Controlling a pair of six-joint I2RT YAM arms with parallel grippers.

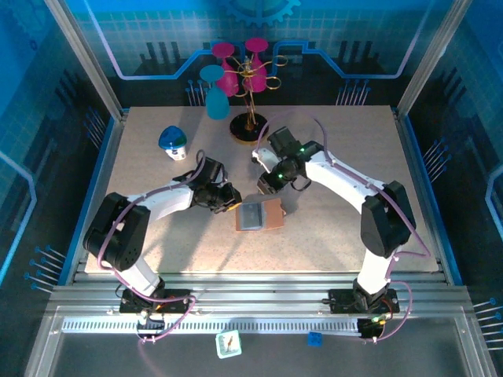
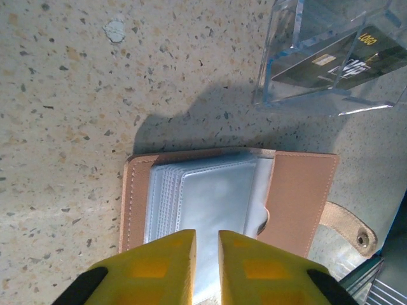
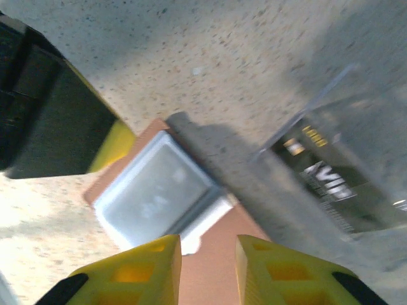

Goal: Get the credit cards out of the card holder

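Holder (image 1: 259, 215) lies open and flat mid-table between both arms. Its clear sleeves (image 2: 210, 203) face up, and I can't tell if any card sits in them. Left gripper (image 2: 206, 236) hovers over the sleeves, jaws at a narrow slit with nothing in it. Right gripper (image 3: 208, 244) hangs over the leather flap, gap wider, empty. Just beyond, the clear box (image 2: 280, 70) holds one dark card (image 2: 343, 60) with gold and pale lettering. The table (image 1: 330, 236) is speckled beige. Farther back are a blue-and-white cup (image 1: 173, 142) and a stand (image 1: 249, 118) of pink and teal cups. Blue panel walls (image 1: 157, 31) close it in.
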